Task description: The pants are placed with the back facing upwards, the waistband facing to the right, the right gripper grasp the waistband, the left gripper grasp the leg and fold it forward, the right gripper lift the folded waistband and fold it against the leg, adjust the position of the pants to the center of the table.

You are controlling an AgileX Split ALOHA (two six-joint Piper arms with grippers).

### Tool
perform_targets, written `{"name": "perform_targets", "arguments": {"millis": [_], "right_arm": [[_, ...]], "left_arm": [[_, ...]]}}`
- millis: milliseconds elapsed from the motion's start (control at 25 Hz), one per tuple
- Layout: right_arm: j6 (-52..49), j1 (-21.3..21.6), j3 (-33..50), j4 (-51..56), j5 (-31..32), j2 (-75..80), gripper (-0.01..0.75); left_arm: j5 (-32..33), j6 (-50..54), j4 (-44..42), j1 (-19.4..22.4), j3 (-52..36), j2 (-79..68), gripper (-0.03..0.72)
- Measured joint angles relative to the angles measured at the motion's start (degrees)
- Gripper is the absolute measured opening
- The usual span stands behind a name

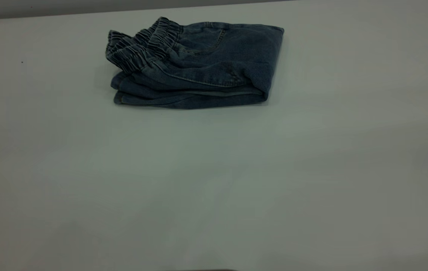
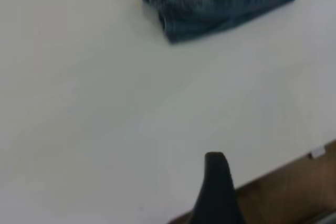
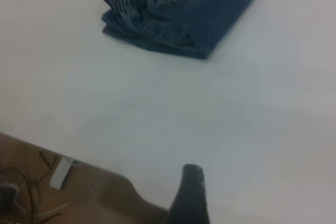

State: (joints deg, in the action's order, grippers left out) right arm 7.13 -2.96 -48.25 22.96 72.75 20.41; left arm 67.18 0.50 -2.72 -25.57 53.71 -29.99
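The pants [image 1: 195, 64], soft washed denim folded into a thick rectangle with the ruched elastic waistband at its left, lie upper centre-left on the smooth pale table [image 1: 214, 180]. Neither gripper's finger state can be told; both sit well apart from the pants.

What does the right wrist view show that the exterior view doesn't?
Only the right wrist view shows a black fingertip of the right gripper, away from the cloth, plus the table's edge with a brown surface beyond it carrying cables and a small pale box. Only the exterior view shows the table's far edge. Both share the folded pants with their gathered waistband, lying untouched on the white table.
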Motion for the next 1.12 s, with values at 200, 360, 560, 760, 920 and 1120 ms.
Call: {"name": "perform_targets", "arguments": {"millis": [200, 360, 560, 760, 920, 1120], "right_arm": [[0.6, 0.0, 5.8, -0.4, 0.1, -7.8, 0.572], [0.9, 0.0, 9.9, -1.8, 0.4, -13.2, 0.573], [0.9, 0.0, 14.7, -3.8, -0.1, -17.7, 0.573], [0.9, 0.0, 18.0, -4.9, -1.5, -20.3, 0.573], [0.8, 0.0, 19.1, -6.6, -1.7, -21.1, 0.573], [0.8, 0.0, 19.3, -9.2, -3.2, -21.1, 0.573]], "left_arm": [[0.0, -2.6, 0.0, 0.0, -10.0, 6.1, 0.505], [0.0, -3.8, 0.6, 0.0, -16.7, 9.6, 0.505], [-0.3, -7.4, 5.8, 0.0, -22.1, 12.6, 0.505], [-1.7, -11.9, 10.1, 0.0, -24.6, 12.8, 0.505], [-2.4, -12.1, 10.2, 0.0, -25.4, 12.8, 0.505], [-2.6, -12.1, 10.2, 0.0, -25.4, 12.8, 0.505]]}}
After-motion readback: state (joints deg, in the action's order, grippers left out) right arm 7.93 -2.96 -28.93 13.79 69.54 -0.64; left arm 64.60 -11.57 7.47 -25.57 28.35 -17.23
